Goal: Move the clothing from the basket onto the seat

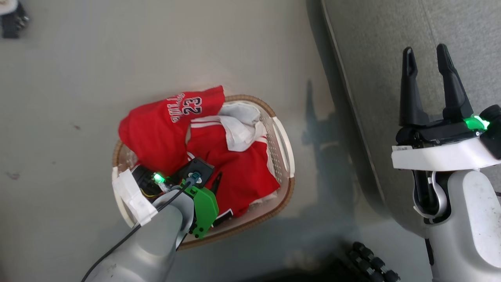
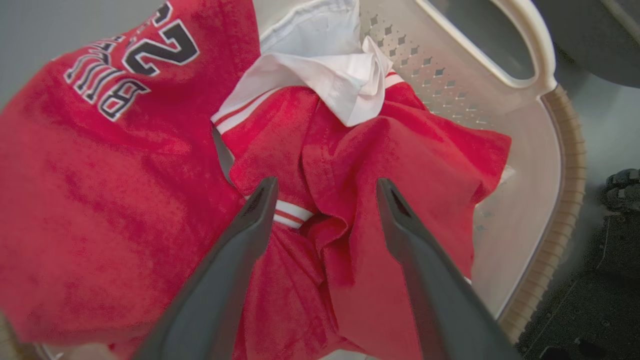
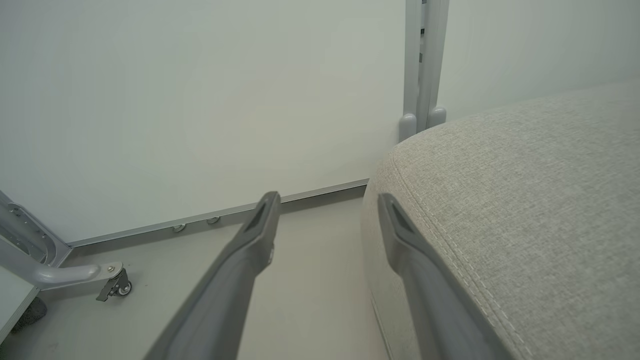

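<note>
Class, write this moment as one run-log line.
left gripper: open, over clothing in basket | right gripper: open, by seat | step: clothing not yet moved

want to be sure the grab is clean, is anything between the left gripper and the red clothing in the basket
Nothing visible. The left gripper is open over the clothing in the basket, a red fold between its fingers. The white liner is bunched beyond the fingertips, not in the gap.
</note>
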`<state>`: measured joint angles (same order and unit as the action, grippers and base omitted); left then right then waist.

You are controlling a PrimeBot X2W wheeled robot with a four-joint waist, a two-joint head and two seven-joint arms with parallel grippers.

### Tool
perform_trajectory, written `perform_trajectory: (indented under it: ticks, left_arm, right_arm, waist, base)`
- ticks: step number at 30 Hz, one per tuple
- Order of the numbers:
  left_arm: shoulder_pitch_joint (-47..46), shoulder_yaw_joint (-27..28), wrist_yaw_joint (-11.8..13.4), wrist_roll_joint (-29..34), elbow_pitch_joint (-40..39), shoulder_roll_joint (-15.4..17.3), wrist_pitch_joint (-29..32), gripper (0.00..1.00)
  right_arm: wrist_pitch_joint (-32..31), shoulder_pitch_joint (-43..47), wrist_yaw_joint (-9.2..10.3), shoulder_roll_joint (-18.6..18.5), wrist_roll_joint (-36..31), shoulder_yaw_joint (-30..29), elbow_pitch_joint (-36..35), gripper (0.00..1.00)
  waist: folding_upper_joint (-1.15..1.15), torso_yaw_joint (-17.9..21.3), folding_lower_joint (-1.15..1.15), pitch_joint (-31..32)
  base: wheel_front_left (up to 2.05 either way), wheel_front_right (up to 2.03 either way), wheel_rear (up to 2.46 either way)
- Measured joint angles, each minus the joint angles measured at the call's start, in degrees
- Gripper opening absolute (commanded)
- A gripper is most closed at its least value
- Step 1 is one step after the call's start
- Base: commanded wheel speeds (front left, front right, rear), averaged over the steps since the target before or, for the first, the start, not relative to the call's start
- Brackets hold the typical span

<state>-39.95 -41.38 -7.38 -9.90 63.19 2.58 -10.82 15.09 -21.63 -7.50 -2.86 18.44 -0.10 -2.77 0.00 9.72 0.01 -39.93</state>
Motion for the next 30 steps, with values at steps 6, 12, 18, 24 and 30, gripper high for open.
perform_trajectory:
  ticks: [6,12,18,24,30]
  left_arm:
    - [-2.69,-3.25,-0.01,-1.18,2.94,0.02,0.40,1.00]
    - [-3.31,-4.79,-0.01,-2.81,6.10,0.08,0.19,1.00]
    - [-3.66,-6.43,-0.01,-4.65,7.70,0.09,2.20,0.49]
    - [-3.38,-8.47,-0.01,-7.77,8.09,0.08,6.22,0.00]
    - [-3.18,-9.87,-0.01,-10.39,7.06,0.11,4.78,0.00]
  right_arm:
    - [0.00,-1.02,-0.01,0.02,0.87,1.22,-1.97,1.00]
    - [0.01,-1.49,-0.01,0.02,2.27,1.67,-2.09,1.00]
    - [0.00,-1.50,-0.01,0.03,2.86,2.25,-1.97,1.00]
    - [0.01,-1.42,-0.01,0.03,3.03,2.57,-1.88,1.00]
    - [0.01,-1.30,-0.01,0.04,2.63,1.86,-1.70,1.00]
  waist:
    - [0.00,2.64,0.00,-6.19]
    - [0.00,5.38,0.00,-10.11]
    - [0.00,7.51,0.00,-11.85]
    - [0.00,7.79,0.00,-11.36]
    - [0.00,7.13,0.00,-10.72]
  base:
    - [0.00,0.00,0.00]
    - [0.00,0.00,0.00]
    - [0.00,0.00,0.00]
    - [0.00,0.00,0.00]
    - [0.00,0.00,0.00]
